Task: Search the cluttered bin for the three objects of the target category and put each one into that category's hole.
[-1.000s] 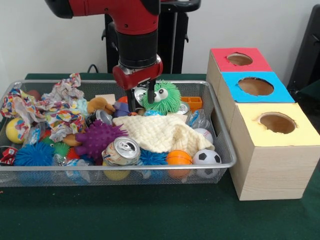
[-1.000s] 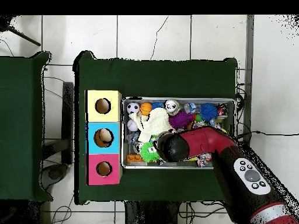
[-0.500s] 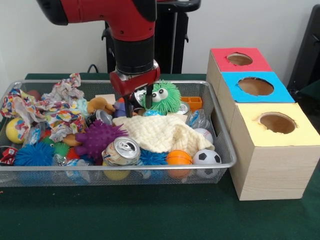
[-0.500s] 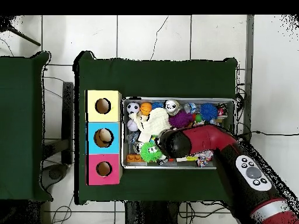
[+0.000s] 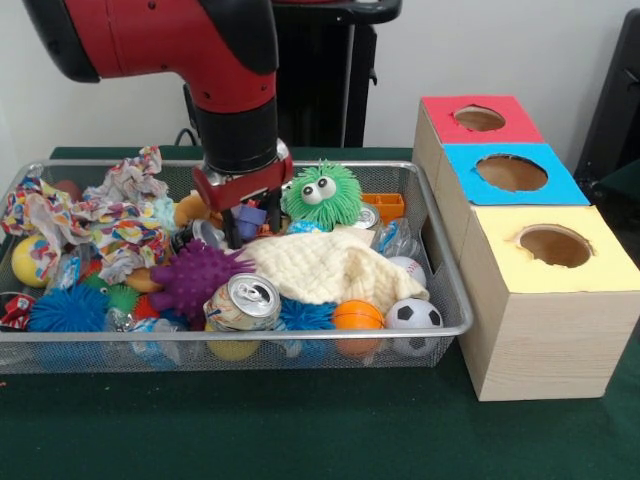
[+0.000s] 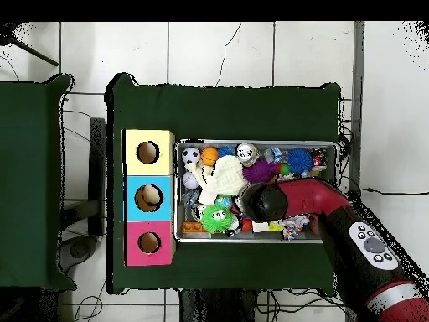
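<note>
My gripper (image 5: 252, 233) hangs open inside the wire bin (image 5: 452, 282), its fingers straddling a small purple-blue block (image 5: 250, 217) just left of the green furry toy with googly eyes (image 5: 322, 195). A cream knitted cloth (image 5: 325, 265) lies in front of it. A crushed can (image 5: 243, 300), a purple spiky ball (image 5: 195, 275), an orange ball (image 5: 357, 315) and a soccer ball (image 5: 413, 313) sit near the front rim. The wooden box has a red hole (image 5: 479, 118), a blue hole (image 5: 511, 172) and a yellow hole (image 5: 554, 245). In the overhead view the arm (image 6: 289, 201) hides the gripper.
Crumpled colourful paper (image 5: 90, 215), a blue spiky ball (image 5: 68, 310) and a yellow ball (image 5: 28, 260) fill the bin's left end. An orange block (image 5: 384, 205) and a second can (image 5: 365, 215) lie by the back right corner. From above, something brownish shows inside the blue hole (image 6: 148, 197).
The gripper has slid left, away from the green furry toy and over the purple-blue block. Its fingers stay apart. Nothing in the bin has visibly shifted.
</note>
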Robot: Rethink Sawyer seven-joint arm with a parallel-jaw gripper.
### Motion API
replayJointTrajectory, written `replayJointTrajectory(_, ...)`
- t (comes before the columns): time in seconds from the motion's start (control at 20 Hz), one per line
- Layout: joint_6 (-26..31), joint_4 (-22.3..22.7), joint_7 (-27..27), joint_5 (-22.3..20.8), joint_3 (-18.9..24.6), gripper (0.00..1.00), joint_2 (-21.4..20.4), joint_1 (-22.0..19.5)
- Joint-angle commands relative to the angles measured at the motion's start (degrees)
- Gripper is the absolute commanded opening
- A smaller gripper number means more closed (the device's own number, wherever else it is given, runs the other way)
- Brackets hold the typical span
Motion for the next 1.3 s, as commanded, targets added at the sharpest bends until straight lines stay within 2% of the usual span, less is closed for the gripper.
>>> replayJointTrajectory(0.05, 7.6, -7.4, -17.6, -2.1, 3.3, 1.0, 5.5, -2.4)
replayJointTrajectory(0.15, 6.7, -6.3, -16.6, -2.3, 3.1, 1.0, 5.3, -3.3)
replayJointTrajectory(0.4, 3.9, -0.8, -12.8, -2.9, 2.5, 1.0, 1.5, -5.4)
replayJointTrajectory(0.7, 1.5, 2.8, -10.1, -3.8, 1.8, 1.0, 0.2, -7.3)
replayJointTrajectory(0.85, 0.5, 4.6, -8.8, -3.9, 1.8, 1.0, -1.1, -7.9)
replayJointTrajectory(1.1, 1.2, 7.9, -7.5, -3.3, 2.3, 1.0, -5.7, -7.9)
replayJointTrajectory(1.3, 0.8, 9.0, -6.5, -3.2, 2.4, 1.0, -6.9, -7.7)
